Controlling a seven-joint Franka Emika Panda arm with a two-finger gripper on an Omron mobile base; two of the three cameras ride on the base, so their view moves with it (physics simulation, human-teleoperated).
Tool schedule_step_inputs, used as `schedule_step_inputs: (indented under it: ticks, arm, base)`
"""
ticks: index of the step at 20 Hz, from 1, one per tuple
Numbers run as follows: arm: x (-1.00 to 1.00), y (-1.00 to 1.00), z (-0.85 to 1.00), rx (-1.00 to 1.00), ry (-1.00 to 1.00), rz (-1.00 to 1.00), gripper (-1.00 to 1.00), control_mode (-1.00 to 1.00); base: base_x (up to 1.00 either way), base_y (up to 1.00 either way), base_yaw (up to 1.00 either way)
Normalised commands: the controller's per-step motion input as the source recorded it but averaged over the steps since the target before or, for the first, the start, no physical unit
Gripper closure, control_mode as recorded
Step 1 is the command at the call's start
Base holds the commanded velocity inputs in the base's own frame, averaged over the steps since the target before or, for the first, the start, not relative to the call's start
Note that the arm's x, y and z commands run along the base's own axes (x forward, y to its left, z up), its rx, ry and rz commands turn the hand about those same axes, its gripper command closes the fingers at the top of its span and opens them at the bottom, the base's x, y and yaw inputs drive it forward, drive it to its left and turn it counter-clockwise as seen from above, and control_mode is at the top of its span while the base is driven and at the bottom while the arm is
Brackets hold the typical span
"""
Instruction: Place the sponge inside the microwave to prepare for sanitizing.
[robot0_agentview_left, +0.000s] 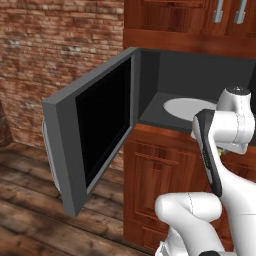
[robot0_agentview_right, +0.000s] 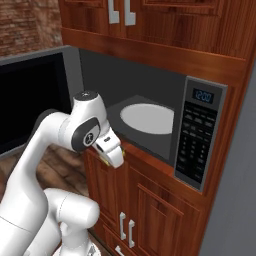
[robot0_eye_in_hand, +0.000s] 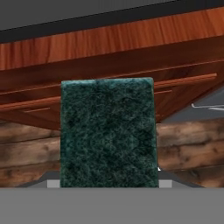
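The microwave (robot0_agentview_left: 150, 90) is built into wooden cabinets, and its black glass door (robot0_agentview_left: 97, 132) is swung wide open to the left. Inside the dark cavity lies the pale turntable (robot0_agentview_right: 147, 118). The keypad panel (robot0_agentview_right: 197, 135) is on the right. My gripper (robot0_agentview_right: 112, 154) hangs just in front of the cavity's lower front edge, a little below it. It is shut on the sponge (robot0_eye_in_hand: 108, 133), whose dark green scouring face hides the fingertips in the hand view. A yellow edge of the sponge (robot0_agentview_right: 106, 159) peeks out at the hand.
Reddish wooden cabinet doors (robot0_agentview_right: 155, 210) stand below the microwave and more cabinets (robot0_agentview_right: 150, 25) above it. A brick wall (robot0_agentview_left: 50, 50) and plank floor (robot0_agentview_left: 30, 200) lie to the left. The open door juts out into the room at the left of the arm.
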Motion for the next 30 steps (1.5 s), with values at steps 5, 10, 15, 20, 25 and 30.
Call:
schedule_step_inputs:
  ticks: [5,10,15,20,25,30]
  arm:
    - [0.02,0.00,0.09,0.00,-0.07,0.00,1.00,-1.00]
    - [0.00,0.00,0.41,-0.06,-0.17,0.00,1.00,-1.00]
    - [0.00,0.01,0.47,-0.09,-0.12,0.00,1.00,-1.00]
    - [0.06,-0.01,0.20,-0.11,-0.01,-0.01,1.00,-1.00]
    - [0.17,0.05,0.25,-0.09,-0.13,0.00,1.00,-1.00]
    - [0.15,0.00,0.03,-0.03,-0.24,0.02,1.00,-1.00]
  base:
    - [0.00,0.00,0.00]
    - [0.00,0.00,0.00]
    - [0.00,0.00,0.00]
    - [0.00,0.00,0.00]
    - [0.00,0.00,0.00]
    - [0.00,0.00,0.00]
